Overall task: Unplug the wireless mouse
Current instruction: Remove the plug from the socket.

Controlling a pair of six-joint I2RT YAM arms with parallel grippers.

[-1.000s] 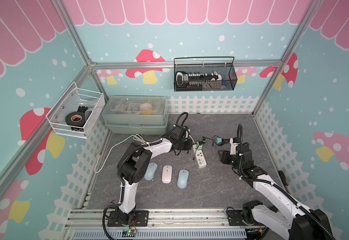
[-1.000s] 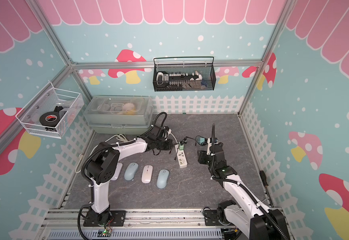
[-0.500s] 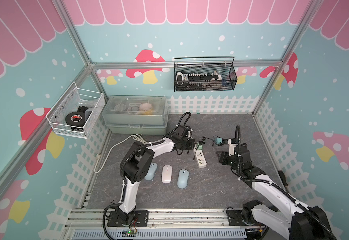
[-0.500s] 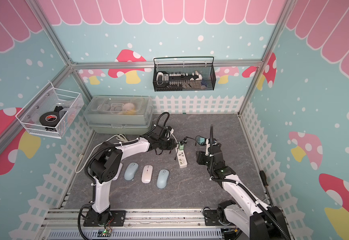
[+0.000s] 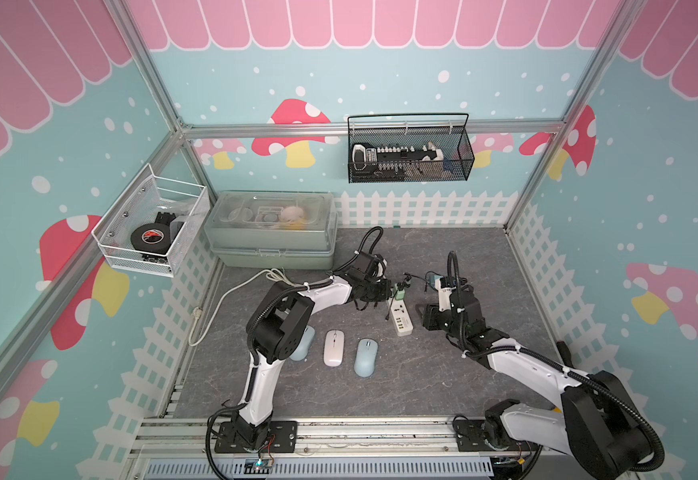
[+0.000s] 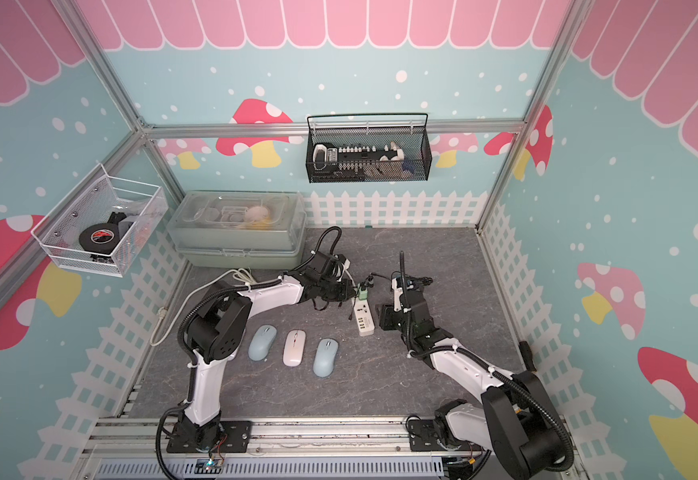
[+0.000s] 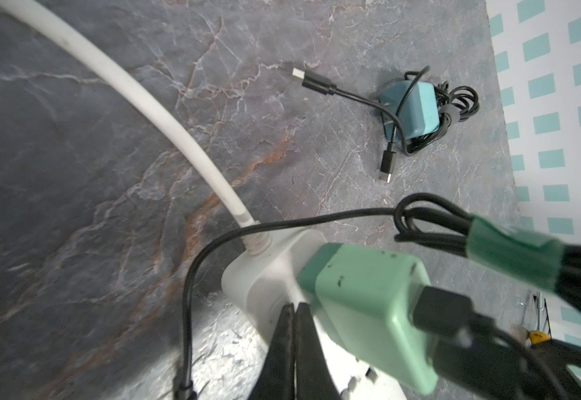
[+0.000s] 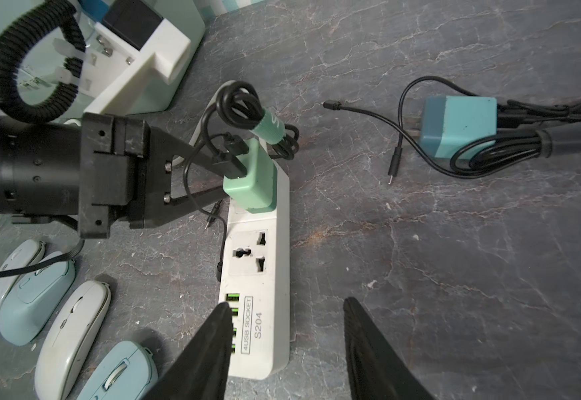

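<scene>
Both arms are closing in on the strip (image 5: 401,319). Over the last second the right arm has been sliding toward its USB end. The right fingers (image 8: 206,353) are now hanging just to the right of that end, standing apart and gripping nothing. The left arm has been nudging forward at the strip's other end, where the white cord (image 7: 143,114) enters. The left fingers (image 7: 278,346) are pressed together and empty, their tips sitting right beside the green charger (image 8: 251,187) plugged in there. Whether they are actually touching the strip I cannot tell.

The mice (image 6: 294,347) are lying in a row on the tabletop (image 5: 422,386), off the strip's USB end on the left arm's side, near it but not touching. Neither arm is reaching for them. No plug is showing in any of them, and the charger's black lead (image 8: 187,180) is trailing down the strip's side with loose ends.

So the shift is probably setting up a two-arm move at the strip, one arm steadying and one pulling. The unplugging itself is looking not yet begun, and which connection is the mouse's is not clear.
</scene>
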